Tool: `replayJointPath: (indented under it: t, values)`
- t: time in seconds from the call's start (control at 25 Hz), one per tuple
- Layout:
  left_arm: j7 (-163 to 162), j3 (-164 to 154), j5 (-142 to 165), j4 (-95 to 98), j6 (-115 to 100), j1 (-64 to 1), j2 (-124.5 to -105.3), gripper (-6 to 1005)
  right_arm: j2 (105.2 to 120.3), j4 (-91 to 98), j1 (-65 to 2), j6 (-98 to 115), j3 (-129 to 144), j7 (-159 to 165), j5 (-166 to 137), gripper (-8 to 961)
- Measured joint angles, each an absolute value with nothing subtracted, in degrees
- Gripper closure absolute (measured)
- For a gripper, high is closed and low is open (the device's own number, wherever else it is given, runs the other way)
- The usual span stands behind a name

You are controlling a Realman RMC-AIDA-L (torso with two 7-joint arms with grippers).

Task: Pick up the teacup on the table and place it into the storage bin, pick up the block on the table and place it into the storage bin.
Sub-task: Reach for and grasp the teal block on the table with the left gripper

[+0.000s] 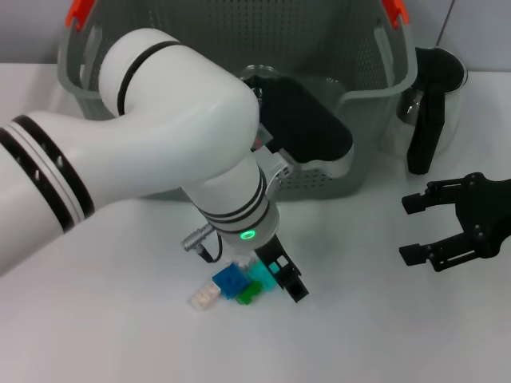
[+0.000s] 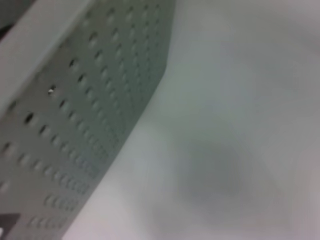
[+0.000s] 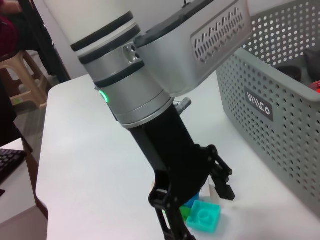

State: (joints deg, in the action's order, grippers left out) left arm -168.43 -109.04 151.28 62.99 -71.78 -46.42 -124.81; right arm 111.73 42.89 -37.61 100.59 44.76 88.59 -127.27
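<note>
One block cluster (image 1: 239,285) between the left gripper's (image 1: 267,275) open jaws; right gripper (image 1: 431,229) idle, jaws apart.

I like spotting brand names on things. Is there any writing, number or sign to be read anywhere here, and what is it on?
Small black label on the wall of the storage bin: white letters, too stylised and small to read for certain.
Left wrist view: a dark corner of that label shows, with no readable letters.
Green light on the left arm above its claw: a plain glow, not a word.
Nothing else carries any text.
</note>
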Motion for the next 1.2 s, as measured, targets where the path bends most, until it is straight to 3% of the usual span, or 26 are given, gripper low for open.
replayJointPath:
  t: [1.2]
  values:
    - [-169.22,-111.1,150.29,62.73,-72.81,-46.61,-124.8,198,111.88,43.07,-37.62,100.32,44.47,88.59,-127.26,8]
